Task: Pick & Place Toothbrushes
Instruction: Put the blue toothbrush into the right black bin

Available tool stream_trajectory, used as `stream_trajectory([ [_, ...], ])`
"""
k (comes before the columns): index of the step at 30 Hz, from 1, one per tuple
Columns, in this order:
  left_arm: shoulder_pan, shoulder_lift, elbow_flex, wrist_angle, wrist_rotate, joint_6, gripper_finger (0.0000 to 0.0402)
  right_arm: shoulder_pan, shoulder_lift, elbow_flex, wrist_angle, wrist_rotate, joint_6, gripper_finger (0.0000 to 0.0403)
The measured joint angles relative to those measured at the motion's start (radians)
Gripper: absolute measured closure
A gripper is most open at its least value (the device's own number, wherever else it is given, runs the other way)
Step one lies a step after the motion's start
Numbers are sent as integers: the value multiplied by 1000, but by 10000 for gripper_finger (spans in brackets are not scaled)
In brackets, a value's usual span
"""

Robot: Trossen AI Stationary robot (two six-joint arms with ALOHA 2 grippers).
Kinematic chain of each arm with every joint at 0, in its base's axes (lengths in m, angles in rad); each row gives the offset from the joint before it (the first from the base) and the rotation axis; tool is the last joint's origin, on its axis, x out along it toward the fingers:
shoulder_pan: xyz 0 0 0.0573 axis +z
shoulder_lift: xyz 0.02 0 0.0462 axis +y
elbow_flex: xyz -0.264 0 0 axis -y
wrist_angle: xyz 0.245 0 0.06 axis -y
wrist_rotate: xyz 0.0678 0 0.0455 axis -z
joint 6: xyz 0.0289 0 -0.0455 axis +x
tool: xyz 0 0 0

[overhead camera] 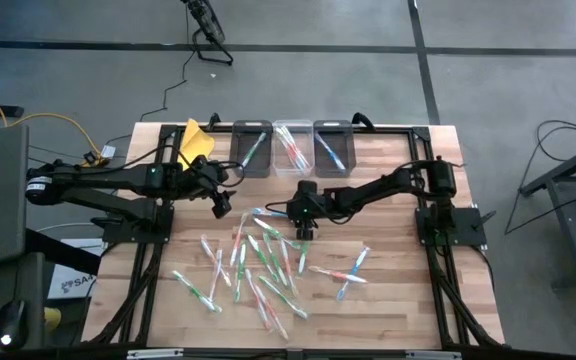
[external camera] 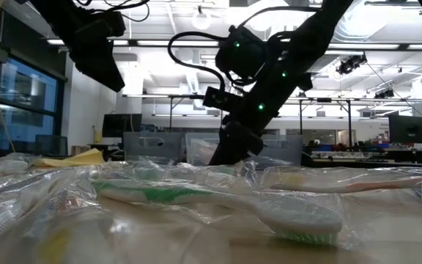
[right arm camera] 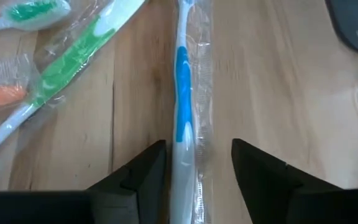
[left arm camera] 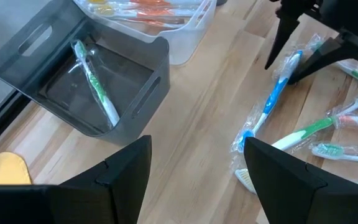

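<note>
The surface (overhead camera: 398, 300) is pale wood planking with a black frame. The toothbrushes (overhead camera: 258, 265) are white mixed with green, blue or orange-red, in clear wrap. A yellow cloth (overhead camera: 193, 142) lies far left beside a smoky grey bin (overhead camera: 236, 160); the middle bin (overhead camera: 281, 130) is clear. Both arms are black

The table (overhead camera: 398, 300) is pale wood planking with visible grain and seams, smooth and faintly satin, framed by matt black metal rails (overhead camera: 438, 270). The toothbrushes (right arm camera: 182, 99) are glossy white plastic with green, blue or orange grips, each sealed in thin, crinkled, shiny clear film, and at the table's 12 o'clock edge stand smoky translucent plastic bins (left arm camera: 73, 81) beside a clear one (left arm camera: 166, 25). Near 11 o'clock lies a soft matt yellow cloth (overhead camera: 194, 143); the right gripper (right arm camera: 197, 162) has matt black plastic fingers.
</note>
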Motion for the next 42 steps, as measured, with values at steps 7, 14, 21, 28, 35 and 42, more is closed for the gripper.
stream_trajectory([
  [7,0,0,0,0,0,0,151,-14,2,0,1,-7,17,319],
  [14,0,0,0,0,-2,0,151,-17,-23,-4,-13,20,15,387],
  [21,0,0,0,0,-3,0,151,-15,-160,-3,-136,110,45,388],
  [28,0,0,0,-2,-3,-1,151,-59,-359,-2,-370,198,127,387],
  [35,0,0,1,0,-22,22,151,-230,-525,-2,-504,200,149,386],
  [42,0,0,1,20,-59,27,151,-413,-530,-3,-504,190,196,386],
])
